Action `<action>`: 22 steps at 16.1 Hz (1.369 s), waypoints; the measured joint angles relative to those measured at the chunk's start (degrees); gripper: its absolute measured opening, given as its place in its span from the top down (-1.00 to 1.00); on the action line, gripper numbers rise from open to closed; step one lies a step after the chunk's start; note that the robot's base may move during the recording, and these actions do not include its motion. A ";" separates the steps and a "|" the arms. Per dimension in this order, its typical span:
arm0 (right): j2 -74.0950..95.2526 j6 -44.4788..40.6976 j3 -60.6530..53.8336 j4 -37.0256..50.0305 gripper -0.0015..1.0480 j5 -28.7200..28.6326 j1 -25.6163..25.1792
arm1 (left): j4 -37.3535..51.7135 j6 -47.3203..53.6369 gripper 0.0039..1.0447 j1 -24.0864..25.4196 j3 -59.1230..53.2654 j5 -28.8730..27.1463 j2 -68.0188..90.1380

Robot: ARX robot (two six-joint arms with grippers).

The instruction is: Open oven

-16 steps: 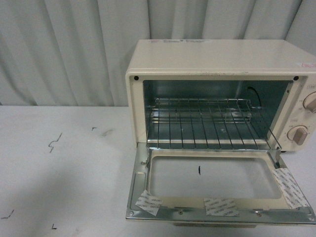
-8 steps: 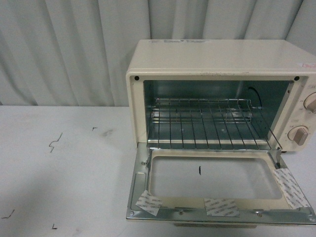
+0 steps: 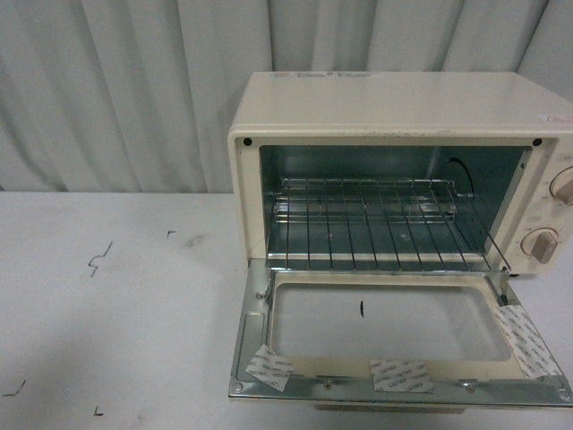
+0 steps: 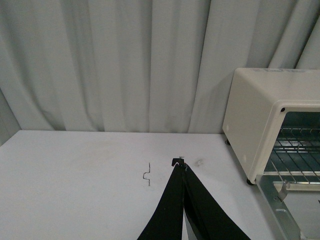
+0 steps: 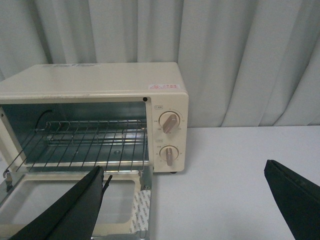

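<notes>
In the front view the cream toaster oven (image 3: 394, 116) stands on the right part of the white tabletop (image 3: 116, 313). Its glass door (image 3: 331, 369) lies fully down and the wire rack (image 3: 376, 224) shows inside. In the left wrist view the left hand (image 4: 181, 162) is closed on nothing, above the tabletop beside the toaster oven. In the right wrist view the right hand (image 5: 184, 170) is wide open and empty, near the two knobs (image 5: 170, 122).

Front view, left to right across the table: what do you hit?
Black squiggle mark on the table → small dark mark → oven's cream left wall → wire rack → knobs.
</notes>
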 joint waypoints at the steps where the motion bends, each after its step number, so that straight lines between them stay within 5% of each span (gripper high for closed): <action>1: 0.00 0.00 0.00 0.00 -0.87 0.00 0.00 | -1.05 0.00 0.97 0.00 0.00 0.00 -1.05; 4: 0.00 0.00 0.00 -0.02 -0.87 0.02 0.00 | -5.79 0.00 0.97 0.00 0.09 -0.04 -4.92; 5: 0.00 0.00 0.00 -0.02 -0.87 0.02 0.00 | -14.16 0.00 0.97 0.00 0.02 0.07 -11.08; 11: 0.00 0.00 0.00 -0.02 -0.87 0.00 0.00 | -13.60 0.00 0.97 0.04 0.02 0.04 -12.92; 13: 0.00 0.00 0.00 0.00 -0.87 0.00 0.00 | -13.60 0.02 0.45 0.04 0.02 0.04 -12.92; 15: 0.00 0.00 0.00 0.00 -0.87 0.00 0.00 | -13.60 0.00 0.27 0.04 0.02 0.04 -12.92; 18: 0.00 0.00 0.00 0.00 -0.87 0.00 0.00 | -13.60 0.02 -0.39 0.04 0.02 0.04 -12.92; 22: 0.00 0.00 0.00 0.00 -0.87 0.00 0.00 | -13.60 0.00 -0.77 0.04 0.02 0.04 -12.92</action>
